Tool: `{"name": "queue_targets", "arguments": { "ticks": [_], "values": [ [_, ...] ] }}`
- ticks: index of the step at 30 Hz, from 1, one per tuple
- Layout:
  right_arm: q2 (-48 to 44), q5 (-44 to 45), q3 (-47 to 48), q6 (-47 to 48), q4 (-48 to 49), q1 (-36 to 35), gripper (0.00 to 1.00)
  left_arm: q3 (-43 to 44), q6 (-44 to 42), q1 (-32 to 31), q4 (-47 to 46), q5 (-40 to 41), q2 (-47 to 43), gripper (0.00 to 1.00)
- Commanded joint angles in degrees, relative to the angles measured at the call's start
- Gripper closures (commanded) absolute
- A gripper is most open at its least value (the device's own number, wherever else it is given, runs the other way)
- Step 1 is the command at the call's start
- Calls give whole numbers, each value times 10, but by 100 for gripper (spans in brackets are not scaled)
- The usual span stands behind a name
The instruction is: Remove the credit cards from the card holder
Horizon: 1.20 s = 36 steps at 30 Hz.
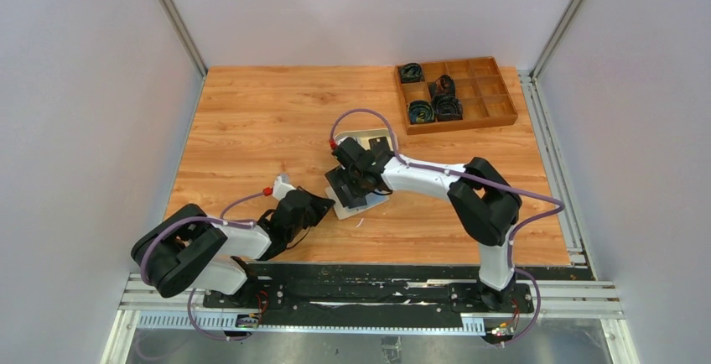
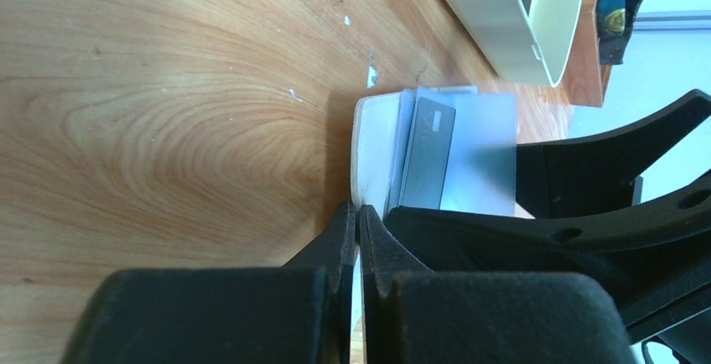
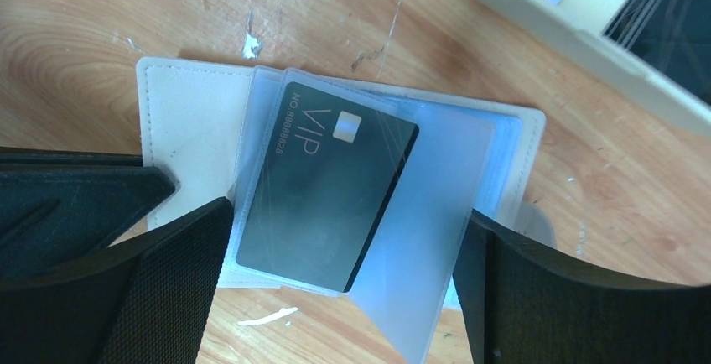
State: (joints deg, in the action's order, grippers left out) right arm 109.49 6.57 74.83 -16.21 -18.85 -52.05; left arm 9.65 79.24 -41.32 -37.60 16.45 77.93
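The card (image 3: 327,188) lay right between the jaws of the right gripper (image 3: 339,238). Those jaws stood wide apart, one on each side of the card, and they held nothing. I could not tell if their tips touched the table (image 3: 84,37). The wallet lay open and flat on the wood, with clear sleeves (image 3: 436,188) fanned out over its cream inside. The card was black, with VIP on it in pale letters and a little chip. It sat inside a sleeve, a bit tilted, closer to one jaw than the other.

The left gripper (image 2: 359,230) was shut tight. Its jaws pinched the thin cream edge of the wallet, and the rest of the wallet stretched out past their tips. The left jaws sat on the cream flap just beside one of the right jaws.

A pale tray (image 2: 503,28) stood farther out, beyond the tips of both pairs of jaws, near the wallet but apart from it. A brown box (image 1: 461,126) with many small spaces stood well past the tray, and black cords (image 1: 419,112) lay coiled in some of them.
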Motion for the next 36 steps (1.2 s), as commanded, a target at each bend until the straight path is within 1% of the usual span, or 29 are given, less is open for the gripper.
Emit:
{"name": "queue_targets", "arguments": {
  "ticks": [1, 6, 11, 14, 16, 19, 23, 25, 31, 36],
  "values": [
    [-30, 64, 33, 50, -2, 13, 2, 11, -15, 4, 0, -2, 9, 100],
    [-66, 68, 54, 65, 17, 13, 2, 13, -20, 4, 0, -4, 8, 100],
    [-102, 71, 45, 71, 34, 16, 2, 13, -22, 4, 0, -7, 10, 100],
    [-114, 9, 15, 54, 45, 30, 2, 13, -24, 4, 0, -8, 11, 100],
    [-124, -45, -33, 42, 81, 39, 2, 15, -30, 4, 0, -10, 14, 100],
    [-144, -150, -91, 30, 135, 54, 2, 17, -32, 4, 0, -16, 21, 100],
    [-157, -290, -140, 4, 209, 77, 1, 17, -35, 4, 0, -17, 28, 100],
    [-157, -332, -155, -12, 232, 89, 2, 17, -36, 4, 0, -17, 29, 100],
    [-139, -371, -188, -55, 267, 116, 3, 15, -37, 4, 0, -18, 31, 100],
    [-107, -374, -194, -68, 275, 121, 5, 13, -38, 4, 0, -19, 31, 100]
  ]
}}
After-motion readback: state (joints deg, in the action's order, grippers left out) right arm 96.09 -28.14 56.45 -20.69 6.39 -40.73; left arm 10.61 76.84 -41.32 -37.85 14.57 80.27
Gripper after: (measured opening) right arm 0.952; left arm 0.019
